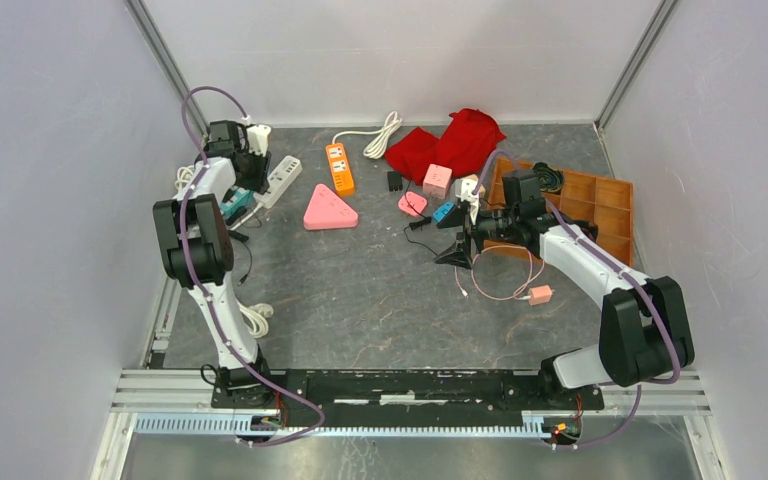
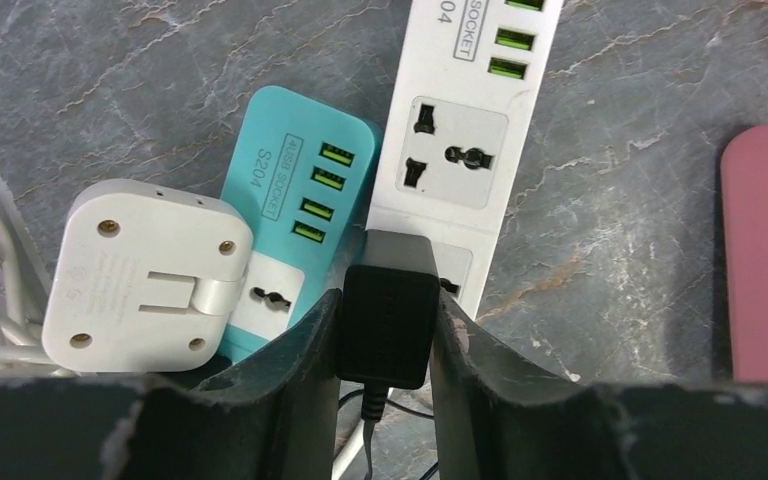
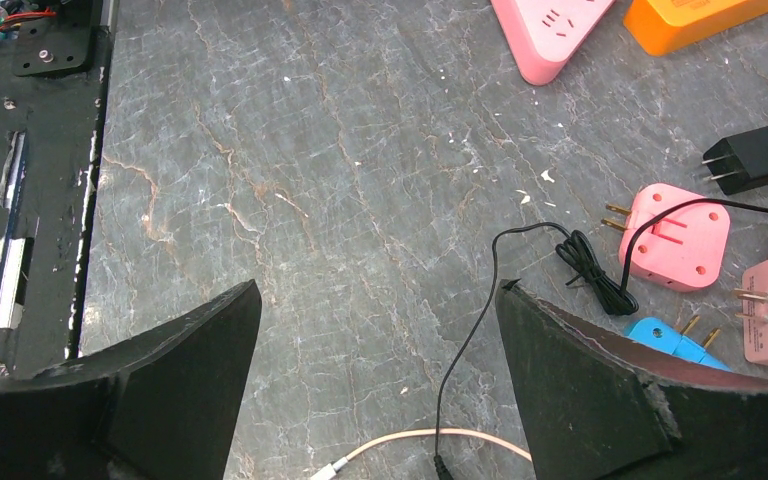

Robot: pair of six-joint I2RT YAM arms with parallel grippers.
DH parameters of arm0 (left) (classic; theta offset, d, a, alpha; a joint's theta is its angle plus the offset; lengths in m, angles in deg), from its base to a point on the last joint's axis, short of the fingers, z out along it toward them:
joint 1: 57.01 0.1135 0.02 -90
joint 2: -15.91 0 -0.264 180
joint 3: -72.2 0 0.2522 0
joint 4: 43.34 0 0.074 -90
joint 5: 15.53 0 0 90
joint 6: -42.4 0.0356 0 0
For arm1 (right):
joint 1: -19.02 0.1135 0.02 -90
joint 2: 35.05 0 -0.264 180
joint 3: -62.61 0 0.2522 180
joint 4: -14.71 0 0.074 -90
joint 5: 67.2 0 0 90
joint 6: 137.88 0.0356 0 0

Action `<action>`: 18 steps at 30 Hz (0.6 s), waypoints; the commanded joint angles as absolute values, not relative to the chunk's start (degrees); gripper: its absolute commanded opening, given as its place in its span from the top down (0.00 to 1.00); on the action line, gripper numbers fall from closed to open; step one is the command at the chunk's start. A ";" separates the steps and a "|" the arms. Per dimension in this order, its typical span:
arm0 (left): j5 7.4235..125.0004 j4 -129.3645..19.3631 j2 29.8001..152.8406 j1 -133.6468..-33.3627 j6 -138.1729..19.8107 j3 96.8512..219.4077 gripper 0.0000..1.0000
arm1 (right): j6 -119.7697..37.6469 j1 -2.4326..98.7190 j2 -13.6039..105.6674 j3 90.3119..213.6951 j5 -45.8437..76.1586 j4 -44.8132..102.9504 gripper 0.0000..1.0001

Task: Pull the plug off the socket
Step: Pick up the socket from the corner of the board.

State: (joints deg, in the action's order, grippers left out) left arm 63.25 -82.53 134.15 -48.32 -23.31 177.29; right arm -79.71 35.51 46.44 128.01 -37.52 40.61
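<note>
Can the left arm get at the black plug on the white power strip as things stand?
Probably yes: the left gripper flanks the black plug, touching both its sides, with nothing in the way.

The plug (image 2: pixel 387 320) is black, the power strip (image 2: pixel 460 150) white, the smaller strip (image 2: pixel 295 112) teal with 4 green ports (image 2: pixel 325 180); the worktop (image 2: pixel 160 80) is dark grey, pale-veined.
</note>
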 commanded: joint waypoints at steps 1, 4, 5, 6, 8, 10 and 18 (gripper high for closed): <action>58.49 -81.30 131.54 -48.11 -29.09 179.02 0.98 | -80.83 35.55 46.26 130.55 -37.90 40.59 0.06; 56.56 -80.11 128.78 -48.10 -34.45 177.76 0.98 | -80.76 35.59 46.15 130.60 -38.18 40.64 0.06; 56.08 -79.59 127.71 -48.05 -36.47 176.87 0.98 | -80.75 35.55 46.08 130.60 -38.22 40.64 0.06; 55.55 -78.66 126.37 -48.09 -37.48 175.81 0.98 | -80.77 35.62 46.01 130.59 -38.30 40.64 0.06; 54.75 -76.34 123.59 -48.13 -40.56 172.75 0.98 | -80.67 35.58 45.84 130.60 -38.49 40.69 0.07; 53.16 -73.51 120.66 -48.06 -42.47 169.49 0.98 | -80.70 35.56 45.57 130.51 -38.76 40.69 0.07; 45.21 -61.22 110.89 -48.08 -53.04 158.90 0.98 | -80.56 35.58 44.79 130.32 -39.21 40.50 0.07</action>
